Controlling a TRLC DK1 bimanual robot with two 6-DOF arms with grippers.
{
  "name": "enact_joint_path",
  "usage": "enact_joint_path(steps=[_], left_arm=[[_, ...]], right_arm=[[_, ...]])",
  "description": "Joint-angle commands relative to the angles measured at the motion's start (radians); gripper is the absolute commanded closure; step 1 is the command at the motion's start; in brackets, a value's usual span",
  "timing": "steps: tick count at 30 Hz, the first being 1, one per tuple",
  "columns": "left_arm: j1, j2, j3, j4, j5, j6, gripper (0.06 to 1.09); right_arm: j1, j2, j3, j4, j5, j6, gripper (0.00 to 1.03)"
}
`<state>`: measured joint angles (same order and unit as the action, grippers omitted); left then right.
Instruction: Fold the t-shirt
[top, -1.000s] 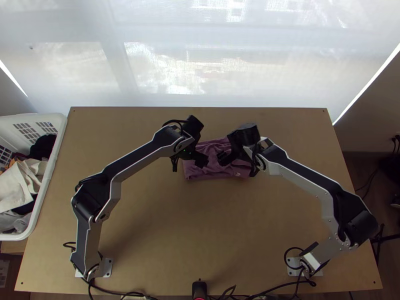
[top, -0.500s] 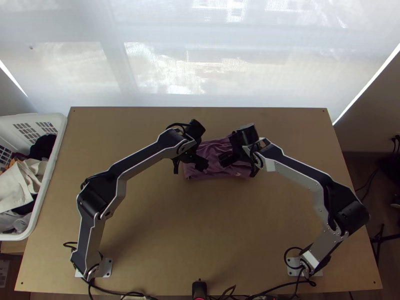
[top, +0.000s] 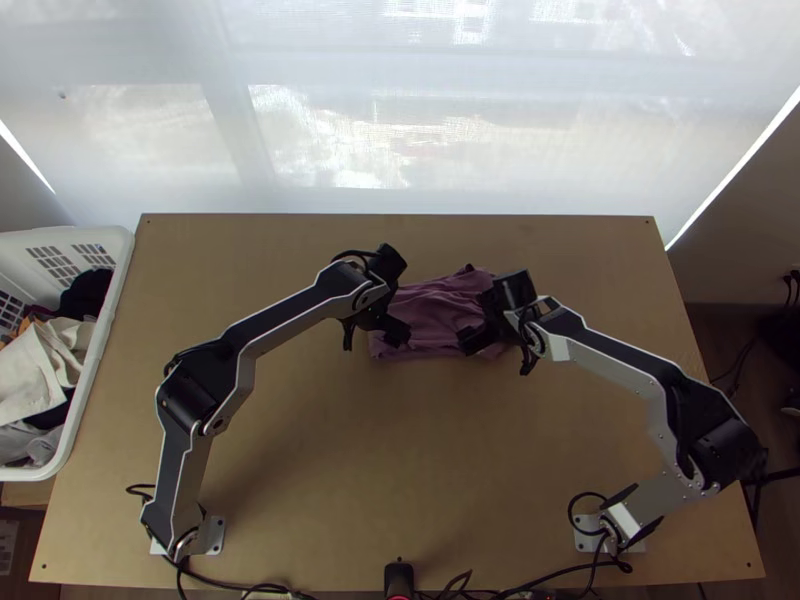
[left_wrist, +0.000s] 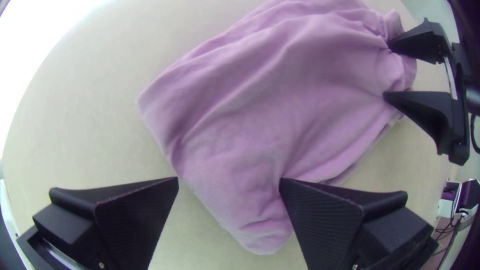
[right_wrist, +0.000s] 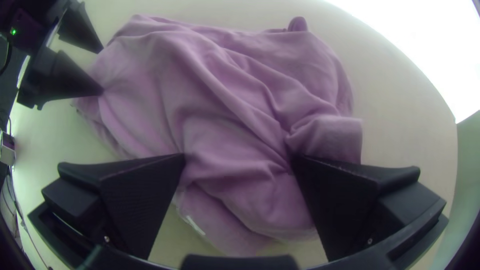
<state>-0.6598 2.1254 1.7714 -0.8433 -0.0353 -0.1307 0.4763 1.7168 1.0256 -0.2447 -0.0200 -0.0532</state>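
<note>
Well, my left gripper (top: 400, 334) is spread wide, with nothing clamped in it. The purple t-shirt (top: 435, 308) lies under and between my two grippers, folded into a compact, creased bundle on the wooden table (top: 400, 440). In the left wrist view a rounded corner of the shirt lies in the gap between my left fingers; one fingertip is at the cloth, where creases gather, and the other is just beside its edge.

My right gripper (top: 473, 340) is over the other end of the bundle, and it too has its fingers set well apart. In the right wrist view the cloth fills much of the gap between them, with deep wrinkles running toward the tips. A short flap (right_wrist: 332, 137) is turned over right beside one of those fingers, and a small pale label (right_wrist: 194, 225) shows along the shirt's edge near the other.

Well apart from my left gripper, on the side away from my right one, a white basket (top: 108, 310) by the table's edge holds a jumble of other cloths (top: 42, 370).
</note>
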Motion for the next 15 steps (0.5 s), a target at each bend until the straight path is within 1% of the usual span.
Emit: enact_joint_path(steps=[1,8,15], left_arm=[[0.002,-0.007,-0.018,0.0,-0.006,0.005,0.1],[0.002,-0.101,0.033,-0.027,-0.006,0.009,0.1],[0.035,-0.237,0.02,-0.034,-0.009,-0.006,0.1]], right_arm=[[-0.034,-0.086,-0.055,-0.008,0.002,-0.008,0.05],[0.008,-0.149,0.019,-0.015,0.0,-0.025,0.05],[0.058,-0.129,0.099,-0.016,0.0,-0.037,0.05]])
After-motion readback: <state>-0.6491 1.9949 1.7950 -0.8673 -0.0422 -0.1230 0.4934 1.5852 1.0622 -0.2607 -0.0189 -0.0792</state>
